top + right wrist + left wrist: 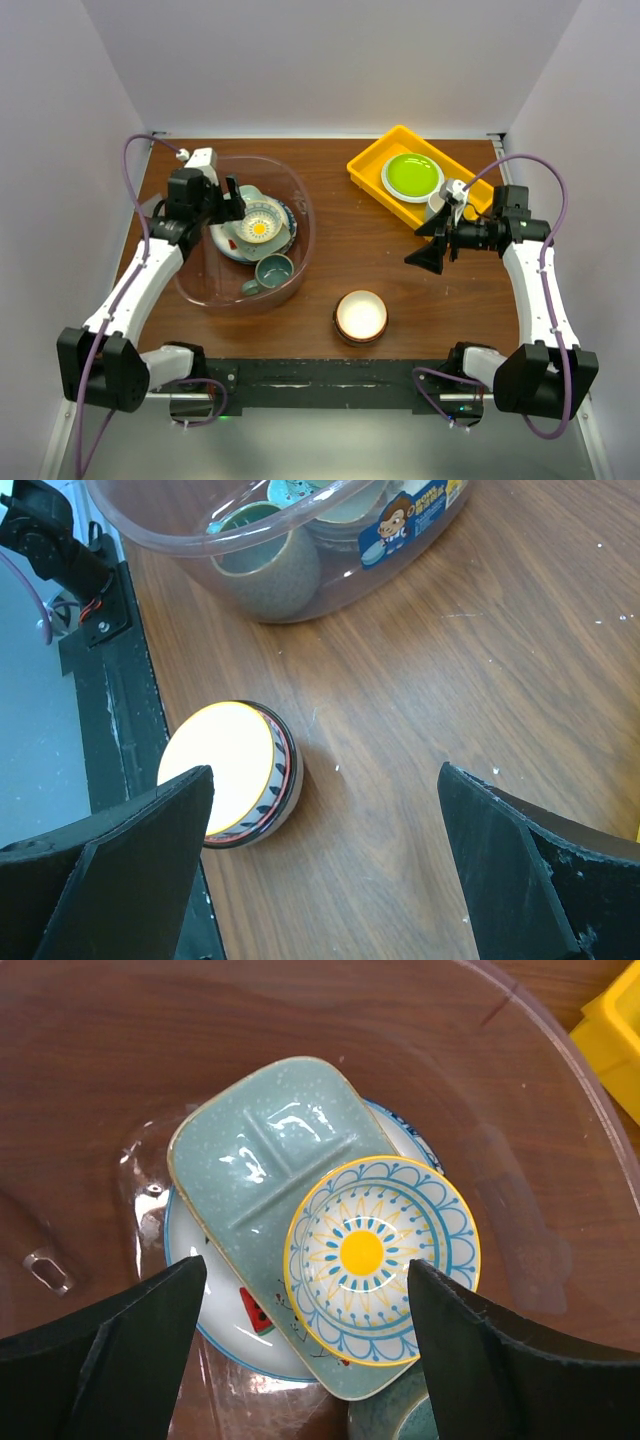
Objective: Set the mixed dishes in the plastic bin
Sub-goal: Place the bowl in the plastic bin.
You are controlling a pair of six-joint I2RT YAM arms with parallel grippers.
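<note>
While the left gripper (305, 1265) hangs released above a yellow-centred blue-scalloped saucer (380, 1260) stacked on a pale mint divided dish (265, 1170) inside the transparent plastic bin (308, 215), the right gripper (325, 770), likewise spread, overlooks a striped bowl (225, 770) on the wooden tabletop (480, 660), apparently its next pick.

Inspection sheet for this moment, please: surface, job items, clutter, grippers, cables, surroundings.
Surface: brown wooden table.
Job's things: plastic bin holds mint divided dish, yellow-and-blue bowl, fruit plate, teal mug; striped bowl outside on the table.
Clutter: yellow tray with lime-green plate; white cup at its near edge.
Grippers: left gripper open, empty, above the bin; right gripper open, empty, above the table.
Cables: purple cables loop from both arms.
Surroundings: plain white walls.
</note>
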